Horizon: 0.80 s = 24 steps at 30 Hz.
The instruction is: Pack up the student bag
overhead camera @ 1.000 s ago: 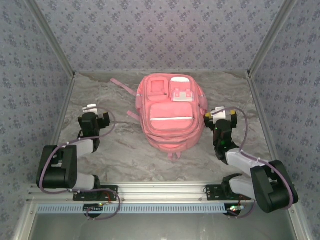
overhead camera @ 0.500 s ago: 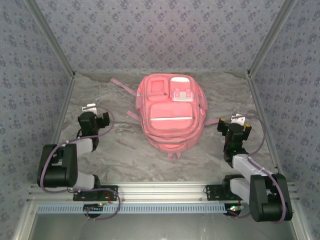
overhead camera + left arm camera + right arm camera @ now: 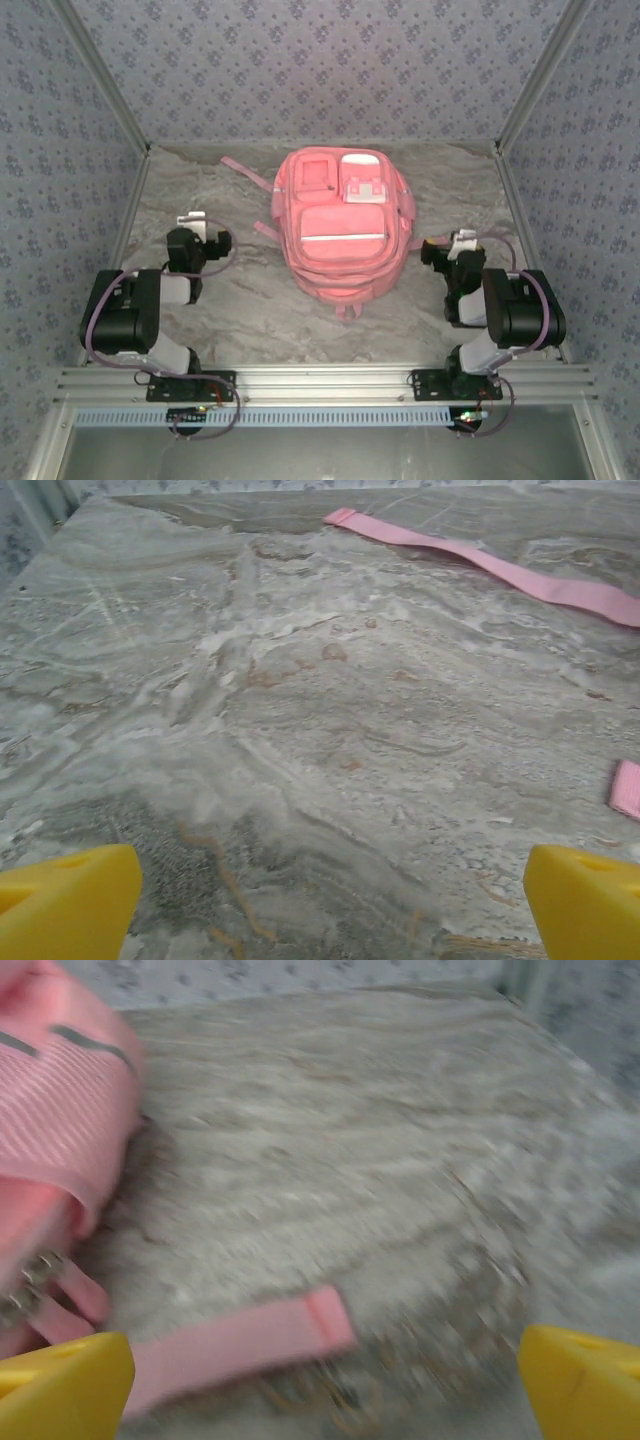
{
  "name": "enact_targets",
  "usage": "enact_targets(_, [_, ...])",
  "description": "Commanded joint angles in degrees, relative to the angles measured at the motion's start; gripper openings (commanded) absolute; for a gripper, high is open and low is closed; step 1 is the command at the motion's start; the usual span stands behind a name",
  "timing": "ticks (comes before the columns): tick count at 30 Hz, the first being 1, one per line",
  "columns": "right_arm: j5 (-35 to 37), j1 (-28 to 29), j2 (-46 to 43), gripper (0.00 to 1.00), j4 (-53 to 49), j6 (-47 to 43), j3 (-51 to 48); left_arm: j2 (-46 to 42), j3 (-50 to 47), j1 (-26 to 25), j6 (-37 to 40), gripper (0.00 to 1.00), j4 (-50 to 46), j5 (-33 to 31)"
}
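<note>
Centrally on marbled table (image 3: 250, 300), student bag (image 3: 342, 235).

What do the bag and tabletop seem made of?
The student bag: soft matte pink fabric, going by its slumped shape and ribbed weave up close. The table: marble-look surface with grey and rusty veins; real stone or printed laminate, I cannot tell.

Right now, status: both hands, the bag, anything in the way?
Left hand open, empty, over table. Right hand open, empty, beside student bag. Bag flat mid-table, untouched. Loose pink strap lies just ahead of right hand.
</note>
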Motion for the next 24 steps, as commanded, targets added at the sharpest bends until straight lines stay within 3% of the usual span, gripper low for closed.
enact_targets(1, [-13.1, -1.4, -1.6, 1.0, -15.3, -4.8, 9.7, 0.2, 1.9, 1.4, -0.1, 0.98, -0.7, 1.5])
enact_targets(3, [-5.4, -1.7, -0.1, 1.0, -10.5, 0.6, 8.9, 0.3, 2.4, 1.9, -1.2, 0.98, -1.5, 0.2])
enact_targets(5, [-1.6, -0.4, -1.2, 1.0, -13.9, -1.6, 10.0, 0.4, 2.5, 2.1, -1.5, 0.98, -1.6, 0.6])
enact_targets(24, [-0.6, 0.9, -0.9, 1.0, -13.8, -1.1, 9.9, 0.2, 1.8, 2.3, -0.4, 0.98, -0.5, 4.2])
